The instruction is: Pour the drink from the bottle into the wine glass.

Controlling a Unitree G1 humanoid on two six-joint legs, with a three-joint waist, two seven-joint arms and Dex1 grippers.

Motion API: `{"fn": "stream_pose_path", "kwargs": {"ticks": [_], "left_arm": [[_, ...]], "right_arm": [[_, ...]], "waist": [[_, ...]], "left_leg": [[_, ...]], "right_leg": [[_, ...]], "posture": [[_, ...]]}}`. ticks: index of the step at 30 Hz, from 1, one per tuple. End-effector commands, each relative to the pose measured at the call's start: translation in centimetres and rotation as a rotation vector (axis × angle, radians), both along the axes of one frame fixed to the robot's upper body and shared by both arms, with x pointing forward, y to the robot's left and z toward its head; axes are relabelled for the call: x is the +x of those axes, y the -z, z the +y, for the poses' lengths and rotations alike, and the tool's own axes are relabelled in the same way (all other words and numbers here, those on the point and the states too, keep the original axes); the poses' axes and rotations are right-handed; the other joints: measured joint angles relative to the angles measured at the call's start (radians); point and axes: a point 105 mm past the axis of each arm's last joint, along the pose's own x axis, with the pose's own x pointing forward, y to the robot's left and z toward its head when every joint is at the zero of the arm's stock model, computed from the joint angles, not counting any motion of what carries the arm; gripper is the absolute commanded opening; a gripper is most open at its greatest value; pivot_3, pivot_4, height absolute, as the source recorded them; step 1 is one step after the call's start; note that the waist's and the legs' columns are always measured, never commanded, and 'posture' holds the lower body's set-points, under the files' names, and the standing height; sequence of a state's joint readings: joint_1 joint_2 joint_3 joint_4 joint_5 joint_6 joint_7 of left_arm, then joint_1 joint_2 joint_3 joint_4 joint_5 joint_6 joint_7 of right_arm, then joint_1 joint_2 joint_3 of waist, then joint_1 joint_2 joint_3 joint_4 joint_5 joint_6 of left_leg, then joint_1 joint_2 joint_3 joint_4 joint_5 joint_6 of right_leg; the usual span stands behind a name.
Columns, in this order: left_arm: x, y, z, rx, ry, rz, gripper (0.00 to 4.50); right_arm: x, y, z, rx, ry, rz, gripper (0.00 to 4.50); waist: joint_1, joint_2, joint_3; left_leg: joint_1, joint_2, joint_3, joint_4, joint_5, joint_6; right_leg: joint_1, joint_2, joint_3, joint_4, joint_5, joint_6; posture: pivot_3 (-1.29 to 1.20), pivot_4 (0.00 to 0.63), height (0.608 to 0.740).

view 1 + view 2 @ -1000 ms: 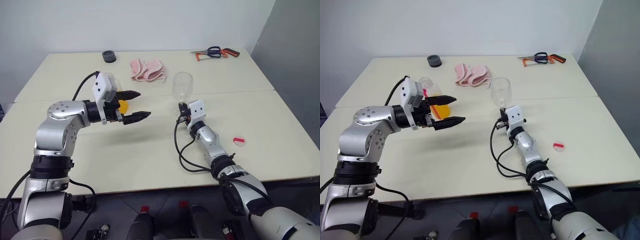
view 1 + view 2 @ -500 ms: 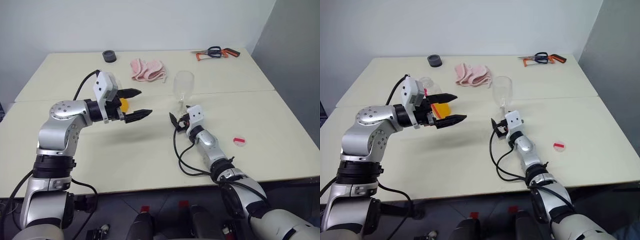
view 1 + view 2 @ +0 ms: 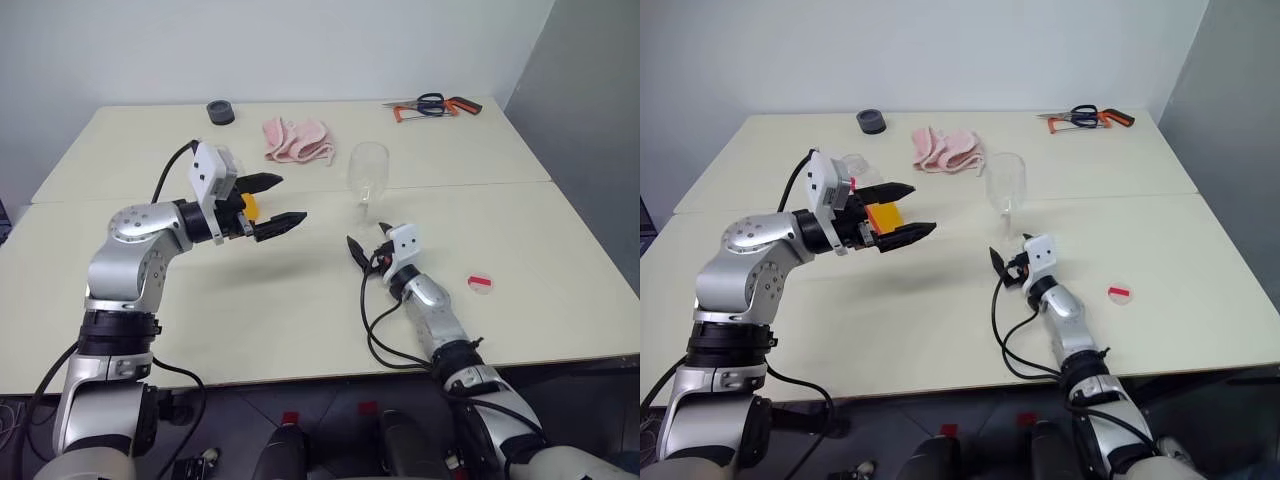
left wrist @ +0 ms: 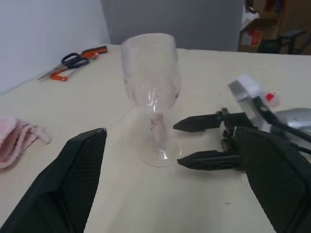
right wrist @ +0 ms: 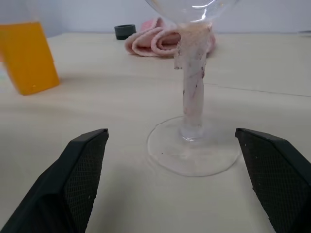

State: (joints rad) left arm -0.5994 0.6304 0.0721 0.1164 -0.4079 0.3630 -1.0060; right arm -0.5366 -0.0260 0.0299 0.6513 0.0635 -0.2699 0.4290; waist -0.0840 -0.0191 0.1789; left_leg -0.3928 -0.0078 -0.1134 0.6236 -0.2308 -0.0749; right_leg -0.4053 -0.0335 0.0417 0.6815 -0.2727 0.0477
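The empty wine glass (image 3: 367,172) stands upright near the table's middle seam. My right gripper (image 3: 367,246) is low over the table just in front of the glass foot (image 5: 193,150). It is open and a short way back from the stem, touching nothing. My left gripper (image 3: 919,208) hovers above the table to the left, open and empty, pointing toward the glass. Behind it stands the bottle (image 3: 853,165), mostly hidden by the wrist. The orange drink (image 3: 884,216) shows between the finger bases and as an orange block (image 5: 29,58) in the right wrist view.
A pink cloth (image 3: 295,140) lies behind the glass, and a black round object (image 3: 219,111) sits at the far left. Scissors and a small hacksaw (image 3: 430,104) are at the far right corner. A small red-and-white disc (image 3: 480,283) lies right of my right arm.
My right gripper opened, let go of the glass stem and drew back toward me. The glass stays upright in place. My left gripper has hardly moved.
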Motion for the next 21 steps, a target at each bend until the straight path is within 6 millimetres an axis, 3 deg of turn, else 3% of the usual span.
{"fn": "stream_pose_path", "kwargs": {"ticks": [1, 4, 10, 16, 21], "left_arm": [[-0.2, 2.9, 1.5, 0.032, -0.097, 0.025, 4.50], [0.2, 5.3, 3.1, 0.043, -0.232, 0.033, 4.50], [1.9, 7.1, 7.6, -0.032, -0.608, -0.010, 4.50], [3.4, 5.9, 8.9, -0.085, -0.711, -0.050, 4.50], [5.1, 5.1, 8.3, -0.078, -0.676, -0.041, 4.50]], "right_arm": [[-2.7, 0.1, 0.0, -0.039, -0.111, 0.036, 4.46], [-4.7, -0.2, -0.5, -0.051, -0.158, 0.068, 4.46], [-6.9, -2.1, -1.2, -0.071, -0.194, 0.071, 4.46], [-7.4, -3.6, -0.9, -0.109, -0.232, 0.049, 4.46], [-7.0, -4.7, -0.5, -0.097, -0.236, 0.031, 4.46]], "waist": [[0.000, 0.001, -0.001], [0.005, 0.001, -0.001], [0.024, 0.000, 0.000], [0.032, 0.000, -0.001], [0.033, 0.000, -0.001]], "left_leg": [[0.000, 0.000, 0.000, 0.000, 0.000, 0.000], [0.000, 0.000, 0.000, 0.000, -0.001, 0.001], [0.000, 0.000, 0.000, 0.002, -0.001, 0.001], [-0.001, 0.000, -0.001, 0.002, -0.001, 0.001], [-0.001, 0.000, 0.000, 0.003, -0.001, 0.001]], "right_leg": [[0.000, 0.000, 0.000, 0.000, 0.000, 0.000], [0.000, 0.000, 0.000, 0.000, 0.000, 0.000], [0.000, 0.000, -0.001, 0.000, 0.000, 0.000], [0.000, 0.000, -0.001, 0.000, 0.000, 0.000], [0.000, 0.000, -0.001, 0.000, 0.000, 0.000]], "posture": [[0.00, 0.150, 0.740], [0.00, 0.150, 0.740], [0.00, 0.150, 0.740], [0.00, 0.150, 0.740], [0.00, 0.150, 0.740]]}}
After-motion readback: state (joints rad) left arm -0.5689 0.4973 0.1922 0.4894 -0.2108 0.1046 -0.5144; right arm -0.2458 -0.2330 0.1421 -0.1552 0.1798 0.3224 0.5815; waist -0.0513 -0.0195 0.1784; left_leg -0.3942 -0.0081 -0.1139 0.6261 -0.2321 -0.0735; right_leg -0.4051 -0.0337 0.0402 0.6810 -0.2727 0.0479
